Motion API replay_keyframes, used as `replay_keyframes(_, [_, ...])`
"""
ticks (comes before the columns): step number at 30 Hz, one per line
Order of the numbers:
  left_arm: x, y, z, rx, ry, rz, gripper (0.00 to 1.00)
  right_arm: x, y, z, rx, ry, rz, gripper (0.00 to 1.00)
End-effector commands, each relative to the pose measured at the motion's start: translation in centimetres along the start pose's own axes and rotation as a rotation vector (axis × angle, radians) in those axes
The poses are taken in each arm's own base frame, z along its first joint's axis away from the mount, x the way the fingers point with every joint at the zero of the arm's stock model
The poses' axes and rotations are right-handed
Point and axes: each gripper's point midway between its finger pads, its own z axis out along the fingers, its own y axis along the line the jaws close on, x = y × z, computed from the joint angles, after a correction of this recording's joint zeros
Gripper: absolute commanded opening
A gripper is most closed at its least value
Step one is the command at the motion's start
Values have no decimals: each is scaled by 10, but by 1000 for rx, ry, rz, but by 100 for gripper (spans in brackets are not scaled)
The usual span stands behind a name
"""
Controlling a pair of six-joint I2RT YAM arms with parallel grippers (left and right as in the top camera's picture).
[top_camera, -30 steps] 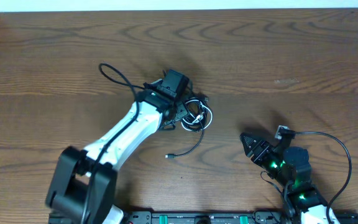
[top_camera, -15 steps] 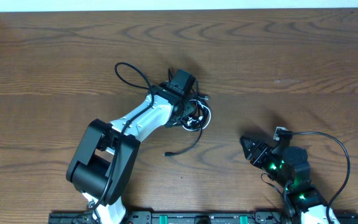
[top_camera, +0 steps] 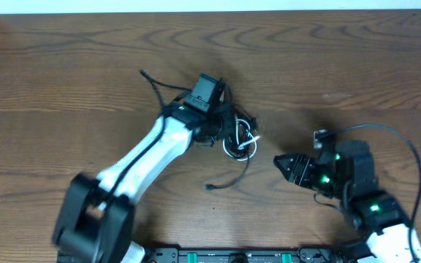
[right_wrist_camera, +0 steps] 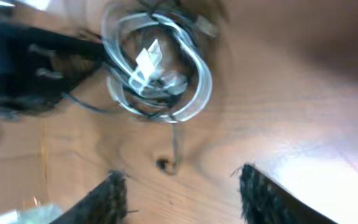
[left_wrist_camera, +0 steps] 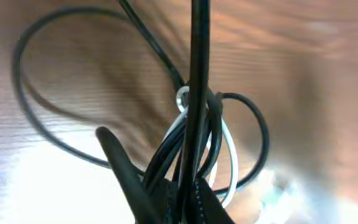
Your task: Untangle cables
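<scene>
The knot of cables (top_camera: 240, 140) hangs over the middle of the table (top_camera: 342, 58), moved slightly right since a second ago. The left gripper (top_camera: 222, 130) has just pinched shut on its black strands. The right gripper (top_camera: 280, 164), jaws spread and empty, has swung in close on the knot's right, likely to tug a loop free.

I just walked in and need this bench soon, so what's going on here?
Two robot arms are working on a knot of cables, black ones looped with a white cable, over the middle of the wooden table. The left gripper is shut on the cables at the knot. The right gripper is open and empty, pointing at the knot without touching it. One black end trails loose. Nothing is separated yet.
</scene>
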Motion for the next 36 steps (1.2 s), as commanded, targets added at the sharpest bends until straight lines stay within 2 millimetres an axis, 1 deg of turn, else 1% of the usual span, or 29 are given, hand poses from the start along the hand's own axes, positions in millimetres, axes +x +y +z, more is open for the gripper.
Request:
replay_keyframes(1, [0,-33,-37,131,-36,111,8,-15,18,-20,69,25,-118,71])
replay_keyframes(3, [0,-41,-49,165,-54,125,7,-17,35,-25,23,52,-177,79])
replay_keyframes(4, [1,-46,-54,186,-54,131,7,-20,41,-27,5,47,-182,80])
replay_keyframes(7, [10,-63,-66,276,-26,153,8,-32,60,-28,-70,3,-188,80])
replay_keyframes(8, [13,-68,-70,310,-11,161,7,-36,65,-29,-86,-14,-198,76])
replay_keyframes(9, [16,-74,-72,343,3,174,8,-40,67,-28,-91,-28,-193,69])
replay_keyframes(10, [20,-82,-77,391,21,201,8,-43,67,-27,-90,-38,-155,64])
replay_keyframes(11, [25,-91,-81,448,40,238,8,-46,67,-25,-90,-39,-89,63])
replay_keyframes(13, [31,-103,-88,527,66,295,7,-48,65,-21,-83,-39,-30,59])
replay_keyframes(16, [39,-115,-97,614,87,373,7,-55,57,-14,-41,-57,16,56])
replay_keyframes(18, [42,-122,-103,667,96,412,7,-59,46,-7,5,-63,38,54])
replay_keyframes(21, [50,-141,-121,805,118,484,7,-56,35,8,47,-26,63,48])
replay_keyframes(24, [60,-159,-146,973,146,591,8,-56,20,21,121,-17,73,43])
replay_keyframes(25, [64,-164,-157,1035,156,637,8,-57,14,25,150,-19,79,43])
replay_keyframes(26, [69,-169,-169,1103,170,686,7,-58,7,29,181,-22,106,47])
replay_keyframes(27, [72,-173,-180,1153,185,717,7,-59,4,34,189,-19,125,47])
replay_keyframes(29, [72,-176,-185,1169,198,708,8,-63,4,37,187,-33,122,44])
replay_keyframes(31, [73,-178,-189,1182,209,710,7,-70,-1,36,213,-70,117,37])
replay_keyframes(33, [75,-179,-194,1203,217,730,7,-76,-10,33,263,-111,116,33])
replay_keyframes(36, [75,-180,-197,1215,211,750,8,-78,-31,25,364,-147,143,26])
